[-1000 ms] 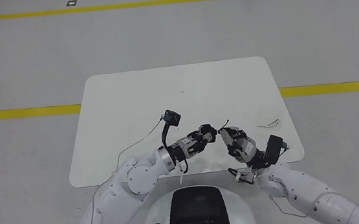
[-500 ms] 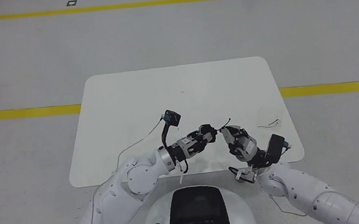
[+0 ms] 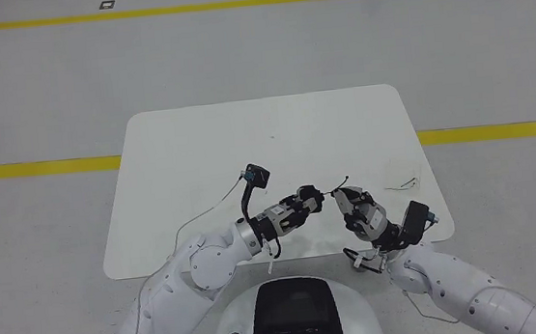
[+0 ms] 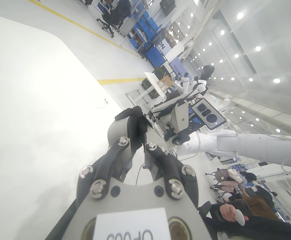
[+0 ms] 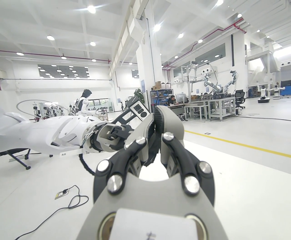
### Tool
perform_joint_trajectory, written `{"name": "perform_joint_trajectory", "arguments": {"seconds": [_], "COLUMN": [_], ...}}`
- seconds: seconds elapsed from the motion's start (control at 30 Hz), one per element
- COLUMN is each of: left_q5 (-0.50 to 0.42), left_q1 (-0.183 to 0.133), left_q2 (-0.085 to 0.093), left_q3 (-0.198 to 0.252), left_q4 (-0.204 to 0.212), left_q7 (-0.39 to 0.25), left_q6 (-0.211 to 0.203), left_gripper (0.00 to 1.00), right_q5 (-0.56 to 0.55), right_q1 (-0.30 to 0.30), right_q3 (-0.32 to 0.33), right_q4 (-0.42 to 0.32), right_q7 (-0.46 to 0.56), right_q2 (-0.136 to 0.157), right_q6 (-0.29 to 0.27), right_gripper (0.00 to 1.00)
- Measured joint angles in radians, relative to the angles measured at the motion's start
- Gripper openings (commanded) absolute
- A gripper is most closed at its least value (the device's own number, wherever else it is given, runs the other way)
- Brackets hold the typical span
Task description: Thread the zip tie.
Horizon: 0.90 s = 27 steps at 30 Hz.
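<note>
A thin black zip tie (image 3: 334,189) is held in the air between both grippers, above the front part of the white table (image 3: 247,150). My left gripper (image 3: 316,197) is shut on one end of it. My right gripper (image 3: 340,198) faces it and is shut on the strap, whose free tail sticks up and away to the right. In the left wrist view my left gripper (image 4: 136,114) is pressed together right in front of the other gripper. In the right wrist view my right gripper (image 5: 155,113) is shut, with the zip tie (image 5: 156,100) rising as a thin line from its tips.
A second thin zip tie (image 3: 404,185) lies flat on the table near its right front corner, also visible as a small dark line (image 4: 102,106) in the left wrist view. The table's front edge runs just below the grippers.
My right gripper has shifted slightly to the right, and the zip tie's free tail has moved a little right with it. The left arm has stayed still.
</note>
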Motion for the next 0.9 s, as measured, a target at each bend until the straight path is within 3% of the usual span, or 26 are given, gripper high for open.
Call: {"name": "perform_joint_trajectory", "arguments": {"seconds": [0.9], "left_q5": [0.000], "left_q1": [0.000], "left_q2": [0.000], "left_q3": [0.000], "left_q4": [0.000], "left_q7": [0.000], "left_q6": [0.000], "left_gripper": [0.00], "right_q5": [-0.018], "right_q1": [-0.001], "right_q3": [0.011], "right_q4": [0.008], "right_q7": [-0.002], "right_q2": [-0.011], "right_q6": [0.000], "right_gripper": [0.00]}}
